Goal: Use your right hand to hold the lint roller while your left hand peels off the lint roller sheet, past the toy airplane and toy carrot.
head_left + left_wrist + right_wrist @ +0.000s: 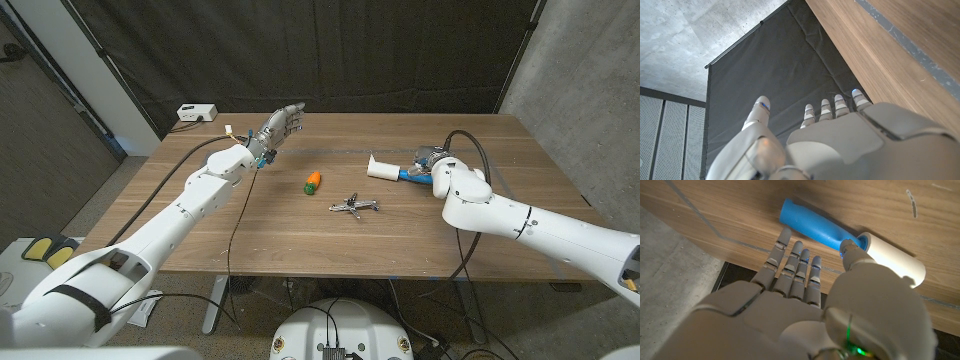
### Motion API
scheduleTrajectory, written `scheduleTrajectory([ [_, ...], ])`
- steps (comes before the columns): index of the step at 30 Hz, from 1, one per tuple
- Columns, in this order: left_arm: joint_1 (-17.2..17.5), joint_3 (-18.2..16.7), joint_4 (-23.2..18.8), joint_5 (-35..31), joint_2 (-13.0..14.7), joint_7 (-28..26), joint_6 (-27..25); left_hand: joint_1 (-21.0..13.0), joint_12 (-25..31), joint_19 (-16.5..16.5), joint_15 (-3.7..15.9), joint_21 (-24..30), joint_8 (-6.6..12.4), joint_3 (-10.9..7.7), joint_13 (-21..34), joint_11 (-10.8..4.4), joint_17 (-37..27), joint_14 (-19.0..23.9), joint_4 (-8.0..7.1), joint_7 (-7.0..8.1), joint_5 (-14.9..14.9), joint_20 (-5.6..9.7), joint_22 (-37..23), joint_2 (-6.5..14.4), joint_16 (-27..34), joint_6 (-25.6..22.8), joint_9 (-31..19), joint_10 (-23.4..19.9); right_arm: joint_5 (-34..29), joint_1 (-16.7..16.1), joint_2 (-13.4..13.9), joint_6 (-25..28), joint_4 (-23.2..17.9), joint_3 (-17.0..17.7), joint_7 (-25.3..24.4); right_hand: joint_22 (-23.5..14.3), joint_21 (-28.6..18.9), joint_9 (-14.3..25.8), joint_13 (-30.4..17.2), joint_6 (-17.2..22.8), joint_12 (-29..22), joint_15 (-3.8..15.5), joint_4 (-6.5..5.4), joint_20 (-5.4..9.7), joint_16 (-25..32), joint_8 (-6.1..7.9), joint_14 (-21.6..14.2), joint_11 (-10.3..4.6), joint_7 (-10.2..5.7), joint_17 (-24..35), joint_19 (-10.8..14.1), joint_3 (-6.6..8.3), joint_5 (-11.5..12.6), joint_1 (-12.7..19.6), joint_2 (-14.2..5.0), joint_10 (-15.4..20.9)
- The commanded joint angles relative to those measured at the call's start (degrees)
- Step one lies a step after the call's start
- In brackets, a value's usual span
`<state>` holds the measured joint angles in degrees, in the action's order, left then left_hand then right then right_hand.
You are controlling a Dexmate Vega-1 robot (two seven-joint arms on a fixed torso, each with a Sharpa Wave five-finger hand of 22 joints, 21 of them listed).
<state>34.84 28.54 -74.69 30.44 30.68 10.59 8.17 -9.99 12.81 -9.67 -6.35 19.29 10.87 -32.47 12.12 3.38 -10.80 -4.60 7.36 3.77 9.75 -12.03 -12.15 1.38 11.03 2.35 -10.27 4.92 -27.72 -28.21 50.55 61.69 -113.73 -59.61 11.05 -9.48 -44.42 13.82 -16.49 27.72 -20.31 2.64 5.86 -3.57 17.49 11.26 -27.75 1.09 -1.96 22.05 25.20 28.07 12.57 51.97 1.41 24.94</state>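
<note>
Two white arms reach over a wooden table [300,235] that stands before a black curtain [330,50], with grey concrete wall at the right and a dark door at the left. No writing can be read on anything here. A white box [197,112] with a cable sits at the table's far left corner.

Raised above the far left part of the table, the left hand [280,125] has its fingers apart and holds nothing. On the right side, the right hand [432,160] reaches with straight, spread fingers [790,267] toward the lint roller [385,168], whose blue handle [815,227] lies just beyond the fingertips; whether they touch it I cannot tell.

Near the table's middle lie the toy airplane [354,206] and, just left of it, the toy carrot [313,181], between the two hands.
</note>
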Motion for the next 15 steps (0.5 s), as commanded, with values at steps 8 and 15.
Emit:
scheduleTrajectory([
  [8,0.85,-0.60,-0.52,0.78,0.37,0.17,0.48,1.04,0.26,0.16,-0.21,0.23,0.24,0.63,0.33,0.07,-0.34,-0.10,-0.37,0.15,-0.05,-0.24,-0.24,-0.02,0.37,-0.48,-0.28,-0.03,-6.99,4.17,-3.02,0.70,4.40,-6.59,6.58,-0.10,0.74,-0.32,0.15,1.29,0.18,4.22,1.34,0.39,0.49,0.86,-0.20,-0.70,-0.65,0.54,-0.17,0.41,0.56,2.12,-1.46,1.47],
  [15,1.66,-0.92,-1.75,0.94,0.85,-0.33,0.41,1.39,0.29,0.18,-0.23,0.22,0.22,0.83,0.33,0.11,-0.37,0.01,-0.54,0.13,-0.04,-0.24,-0.26,-0.08,0.43,-0.53,-0.27,-0.08,-8.98,4.67,-4.08,0.85,6.01,-7.79,8.35,-0.12,1.14,-0.59,0.23,1.95,0.24,4.74,2.28,0.93,0.99,1.10,-0.64,-1.16,-1.10,0.79,0.18,1.02,0.64,3.81,-2.66,2.21],
])
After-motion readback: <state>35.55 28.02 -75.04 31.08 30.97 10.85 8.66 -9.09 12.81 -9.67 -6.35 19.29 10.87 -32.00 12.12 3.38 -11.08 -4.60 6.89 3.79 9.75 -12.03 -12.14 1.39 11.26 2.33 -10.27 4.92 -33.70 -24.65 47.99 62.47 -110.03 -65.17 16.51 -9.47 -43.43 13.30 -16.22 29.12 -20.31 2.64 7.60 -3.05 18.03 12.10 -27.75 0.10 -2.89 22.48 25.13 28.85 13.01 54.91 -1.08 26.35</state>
